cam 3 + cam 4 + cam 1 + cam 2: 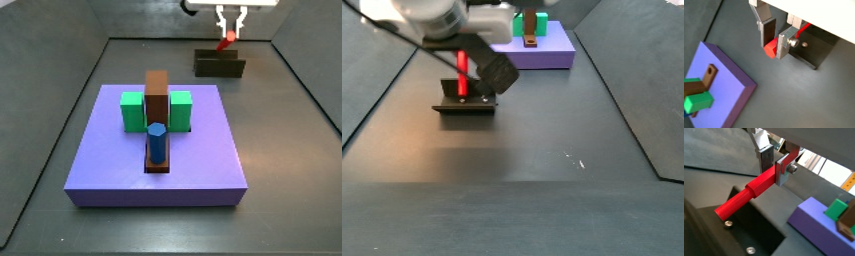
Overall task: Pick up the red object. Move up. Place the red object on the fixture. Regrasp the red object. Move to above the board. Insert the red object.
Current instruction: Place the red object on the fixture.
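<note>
Gripper [778,168] of mine pinches the upper end of the red peg [747,197] above the fixture [219,64], far from the board [201,150]; it looks light, stiff and smooth, so I'd regrasp mid-shaft, squarely.

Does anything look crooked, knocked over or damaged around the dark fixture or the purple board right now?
Nothing stands out. The gripper is closed on the slim red peg directly above the dark boxy fixture. The flat purple board lies flat, and its green blocks, brown upright block and blue peg stand upright.
</note>
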